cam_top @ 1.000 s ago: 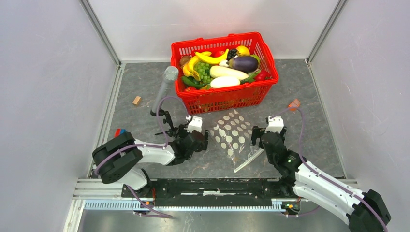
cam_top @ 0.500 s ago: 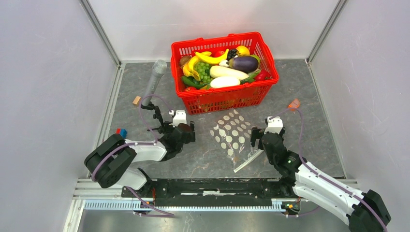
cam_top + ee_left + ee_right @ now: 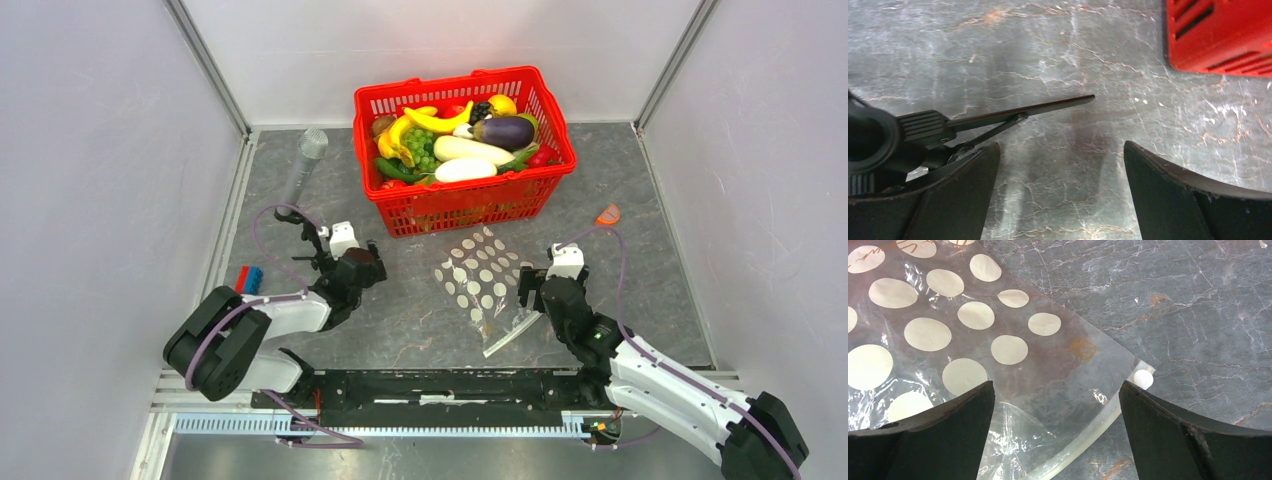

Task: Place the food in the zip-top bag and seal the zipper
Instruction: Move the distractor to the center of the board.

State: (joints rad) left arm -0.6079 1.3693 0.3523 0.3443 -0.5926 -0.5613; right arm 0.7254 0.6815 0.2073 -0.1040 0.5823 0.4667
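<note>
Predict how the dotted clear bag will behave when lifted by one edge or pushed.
The zip-top bag is thin, wrinkled film lying flat, so it probably flops. Its glossy surface may slide when pushed. The thicker zipper strip likely gives the firmest hold.

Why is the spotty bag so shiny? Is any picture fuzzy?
Right wrist view: light glints off the crinkled zip-top bag near the zipper. Left wrist view: the table shows glare and a soft shadow beneath the left tool. Top view: evenly lit, sharp.
</note>
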